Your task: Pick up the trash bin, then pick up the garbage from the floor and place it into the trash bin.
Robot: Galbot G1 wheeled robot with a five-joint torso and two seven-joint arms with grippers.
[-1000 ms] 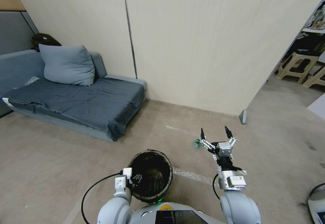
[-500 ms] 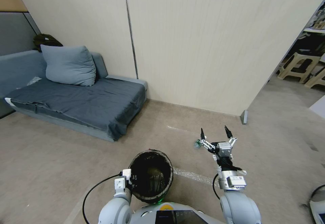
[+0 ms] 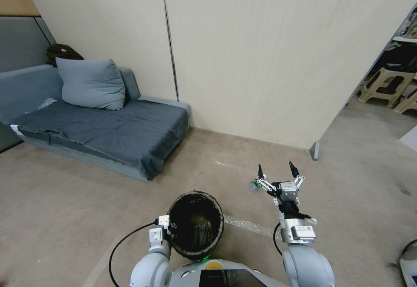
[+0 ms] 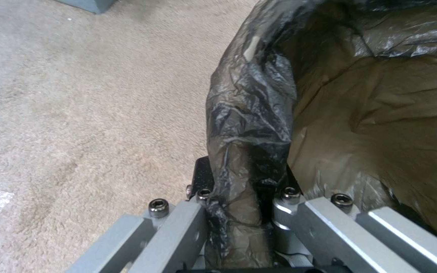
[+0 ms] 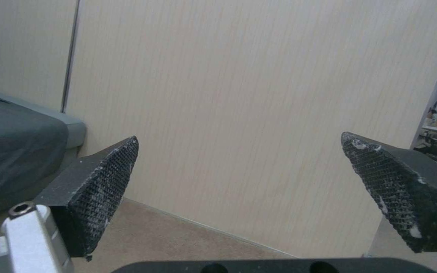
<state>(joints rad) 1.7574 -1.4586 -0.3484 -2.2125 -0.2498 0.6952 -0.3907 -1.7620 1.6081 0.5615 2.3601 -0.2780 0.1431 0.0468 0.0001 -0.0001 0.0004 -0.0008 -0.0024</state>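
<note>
Bin (image 3: 195, 225) stands on the floor in front of the robot, its bag-covered rim pinched by the left gripper (image 4: 259, 197), mouth up for litter; right gripper (image 3: 278, 173) is held forward, fingers spread, empty.

Even, soft indoor light — no hard shadows. My head view bows straight lines at its edges; close up, my left wrist view is soft.
</note>
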